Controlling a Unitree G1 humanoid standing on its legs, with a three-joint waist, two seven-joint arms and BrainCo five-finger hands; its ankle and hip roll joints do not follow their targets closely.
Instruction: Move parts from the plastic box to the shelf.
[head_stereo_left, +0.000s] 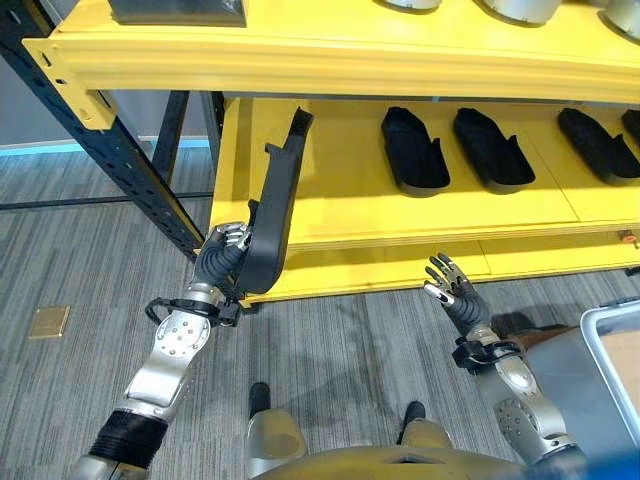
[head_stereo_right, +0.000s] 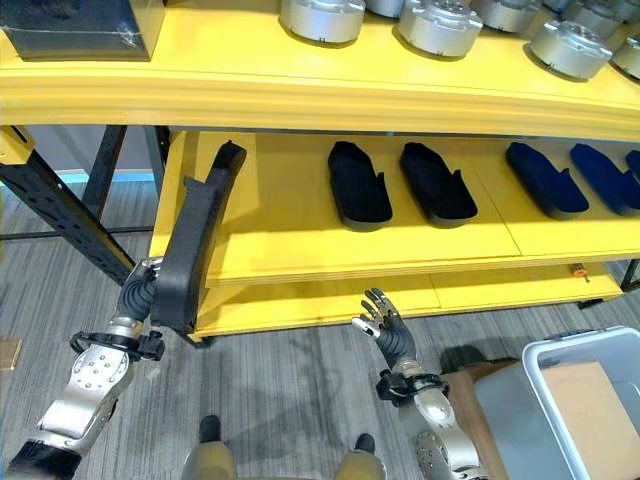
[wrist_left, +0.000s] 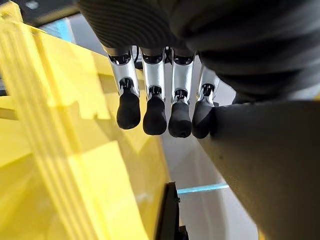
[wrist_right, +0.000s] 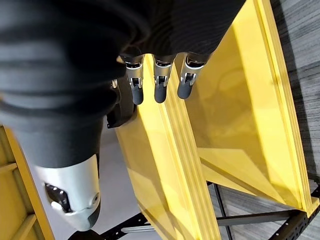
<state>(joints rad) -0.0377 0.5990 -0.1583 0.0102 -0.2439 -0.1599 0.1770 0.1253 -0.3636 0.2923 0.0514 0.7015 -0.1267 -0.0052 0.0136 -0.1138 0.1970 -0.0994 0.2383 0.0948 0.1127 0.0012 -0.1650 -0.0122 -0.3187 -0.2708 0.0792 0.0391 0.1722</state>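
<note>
Left eye view: left hand (head_stereo_left: 225, 252), left of centre, curled round the lower end of a long black part (head_stereo_left: 272, 210); part leans up toward the lower shelf (head_stereo_left: 340, 215). Right hand (head_stereo_left: 447, 282), lower right, fingers spread, empty.

Right eye view: plastic box (head_stereo_right: 560, 400) cut off at lower right.

Left wrist view: fingertips (wrist_left: 155, 120) against the part, thumb hidden.

Right wrist view: fingers straight.

Industrial storeroom or workshop: heavy yellow steel shelf (head_stereo_left: 420, 210) on dark blue perforated uprights (head_stereo_left: 110, 150), just ahead of both hands. Rows of black moulded parts (head_stereo_right: 358, 185) and round silver metal parts (head_stereo_right: 440, 25) above. Grey striped carpet floor (head_stereo_left: 90, 260) below. Grey plastic box (head_stereo_right: 560, 400) beside the right hand.
</note>
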